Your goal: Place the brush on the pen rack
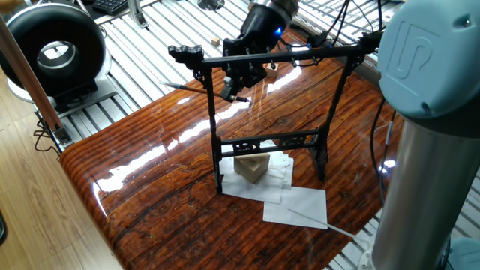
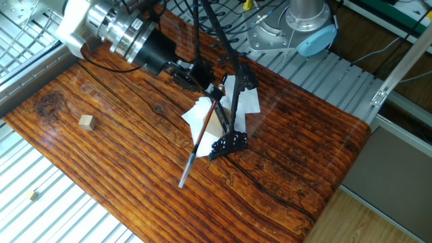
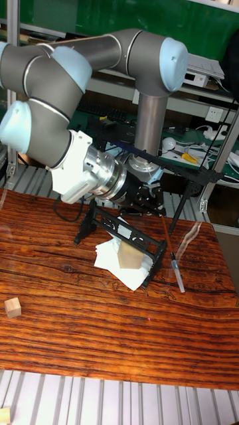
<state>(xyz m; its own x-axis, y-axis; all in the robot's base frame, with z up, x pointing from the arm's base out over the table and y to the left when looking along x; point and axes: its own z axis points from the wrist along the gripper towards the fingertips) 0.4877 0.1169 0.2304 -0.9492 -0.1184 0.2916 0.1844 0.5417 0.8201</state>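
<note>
Though partly cropped, arm logo (image 1: pixel 415 43) "UR".

This is a robotics lab. A glossy wood-grain desk (image 2: pixel 135 142) sits on a bench of slotted aluminium rails (image 2: pixel 40 196), with 1 grey-and-blue UR arm (image 3: pixel 79 80) bolted at its 4 o'clock side. Behind it stand metal shelving (image 3: pixel 199 86) with instruments, bundled cables (image 2: pixel 223 20) and a wall socket (image 3: pixel 214 113). A black round fan-like unit (image 1: pixel 54 52) stands at 10 o'clock.

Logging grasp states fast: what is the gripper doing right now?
Gripper: shut on the brush, held up near the pen rack's crossbar.
</note>
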